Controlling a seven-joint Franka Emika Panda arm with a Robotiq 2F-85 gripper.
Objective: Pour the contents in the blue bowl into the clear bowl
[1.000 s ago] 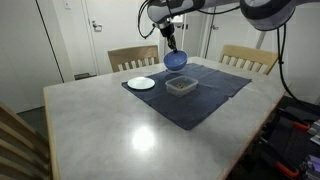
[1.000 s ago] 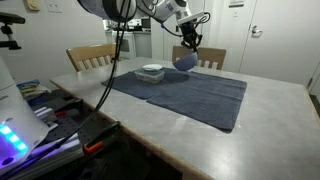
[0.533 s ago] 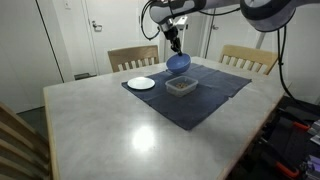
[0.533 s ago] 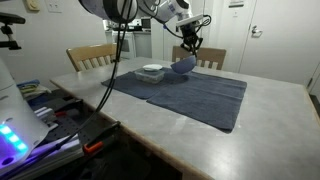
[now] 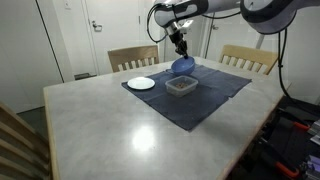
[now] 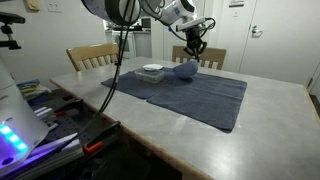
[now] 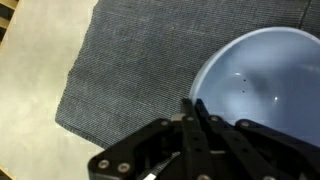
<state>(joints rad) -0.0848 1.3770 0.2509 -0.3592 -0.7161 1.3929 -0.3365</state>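
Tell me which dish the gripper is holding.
The blue bowl, gripped at its rim; the clear bowl and white plate sit free on the cloth.

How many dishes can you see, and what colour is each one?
Blue: 1, the blue bowl, held tilted by the claw.
Clear: 1, the clear bowl on the dark cloth.
White: 1, the white plate on the same cloth.
Total: 3 dishes.
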